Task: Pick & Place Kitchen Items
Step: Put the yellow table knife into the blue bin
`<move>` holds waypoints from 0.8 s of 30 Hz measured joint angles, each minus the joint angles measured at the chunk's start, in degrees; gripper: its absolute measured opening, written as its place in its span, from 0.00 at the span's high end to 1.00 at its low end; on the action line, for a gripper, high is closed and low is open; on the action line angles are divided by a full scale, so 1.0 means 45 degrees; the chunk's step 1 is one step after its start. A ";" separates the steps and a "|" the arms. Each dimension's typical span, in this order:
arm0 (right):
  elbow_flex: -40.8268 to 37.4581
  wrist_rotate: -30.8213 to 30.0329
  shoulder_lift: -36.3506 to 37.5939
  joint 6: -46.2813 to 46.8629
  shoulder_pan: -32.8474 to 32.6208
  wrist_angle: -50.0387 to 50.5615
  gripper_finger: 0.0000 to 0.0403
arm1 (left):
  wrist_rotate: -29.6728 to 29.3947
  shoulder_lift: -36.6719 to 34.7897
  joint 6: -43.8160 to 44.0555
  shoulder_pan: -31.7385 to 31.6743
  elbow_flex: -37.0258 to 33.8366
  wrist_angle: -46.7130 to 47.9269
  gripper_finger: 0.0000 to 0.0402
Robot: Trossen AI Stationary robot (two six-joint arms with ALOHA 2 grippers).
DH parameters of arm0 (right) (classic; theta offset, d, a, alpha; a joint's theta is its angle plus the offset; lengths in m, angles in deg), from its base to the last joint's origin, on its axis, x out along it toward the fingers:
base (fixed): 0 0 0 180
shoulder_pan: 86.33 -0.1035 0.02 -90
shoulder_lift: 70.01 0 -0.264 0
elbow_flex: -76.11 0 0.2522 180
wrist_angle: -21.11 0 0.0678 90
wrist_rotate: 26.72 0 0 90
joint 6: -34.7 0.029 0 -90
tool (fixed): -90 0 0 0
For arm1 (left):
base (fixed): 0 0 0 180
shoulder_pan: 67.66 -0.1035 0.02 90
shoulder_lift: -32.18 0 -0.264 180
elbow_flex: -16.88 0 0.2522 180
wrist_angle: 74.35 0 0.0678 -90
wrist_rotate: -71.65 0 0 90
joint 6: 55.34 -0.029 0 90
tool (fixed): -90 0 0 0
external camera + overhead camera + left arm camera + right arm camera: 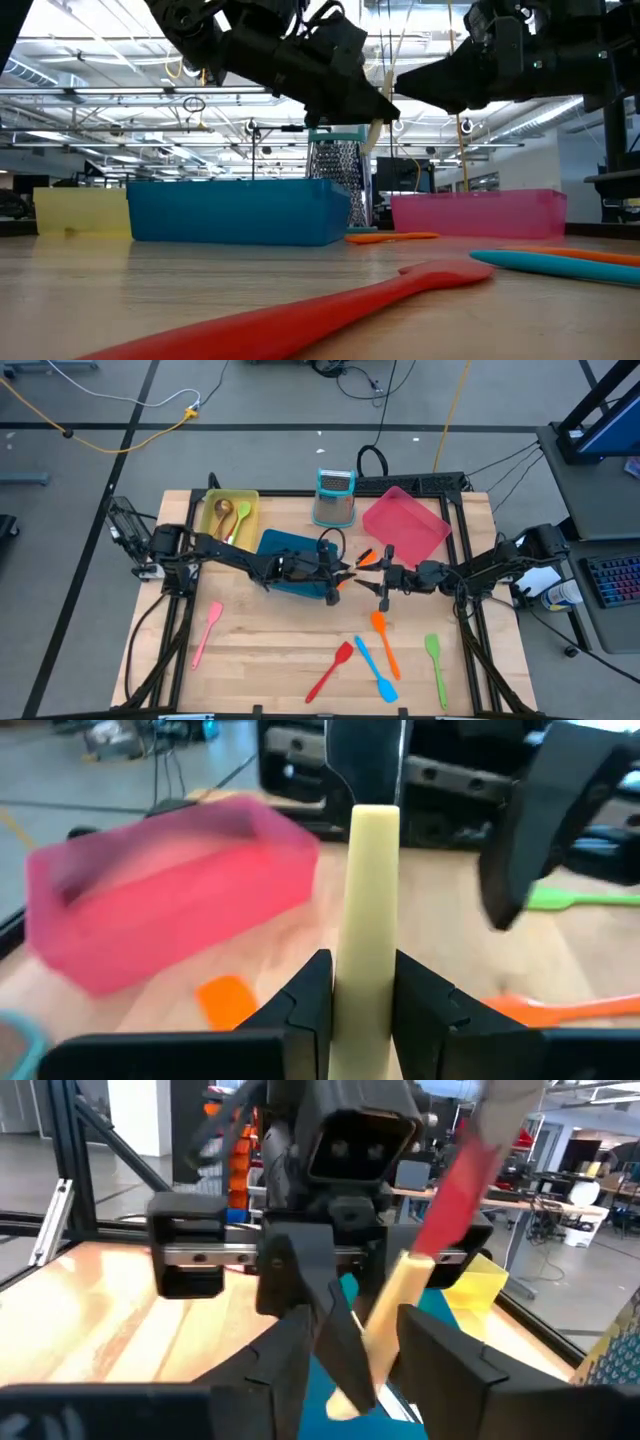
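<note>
A knife with a cream handle (pixel 367 890) and a blade end that looks red (pixel 470 1160) stands slanted above the table's middle, blade up. My left gripper (pixel 345 573) is shut on its handle. My right gripper (pixel 385 575) faces it from the right, open. Its fingers (pixel 440 1365) stand on either side of the handle's lower part, apart from it. On the near half of the table lie pink (pixel 207 632), red (pixel 330 672), blue (pixel 377 670), orange (pixel 385 643) and green (pixel 436 665) spatulas. My left gripper pinches the knife's cream handle (pixel 365 955) between its two fingers, partway along its length. The fingers come nearly level from the table's left and lie across the handle. The knife is clear of the table, and the handle's free end (pixel 374 138) pokes out below the fingers.
A yellow tray (pixel 212 500) with a wooden spoon and a green spoon stands at the far left. A blue tray (pixel 285 545) lies under my left arm and a pink tray (pixel 405 525) at the far right. A metal grater (pixel 335 497) stands between them.
</note>
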 joint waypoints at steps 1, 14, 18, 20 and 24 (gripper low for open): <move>0.0000 -0.0005 0.0000 0.0000 0.0000 0.0100 0.61 | -0.0073 -0.0108 0.0028 -0.0005 0.0000 0.0272 0.82; -0.0005 -0.0008 0.0005 0.1206 0.0000 0.0740 0.58 | -0.1382 -0.4560 -0.0260 -0.0459 0.0015 1.0522 0.82; -0.0005 0.0000 0.0005 0.1341 0.0000 0.0788 0.58 | -0.1450 -0.4595 -0.0266 -0.0809 -0.0001 1.3386 0.82; -0.0005 0.0000 0.0005 0.1355 0.0001 0.0820 0.58 | -0.1661 -0.4449 -0.0333 -0.0910 -0.0024 1.4434 0.82; -0.0005 0.0005 0.0010 0.1357 0.0005 0.0858 0.58 | -0.1724 -0.4145 -0.0599 -0.1082 -0.0015 1.5339 0.82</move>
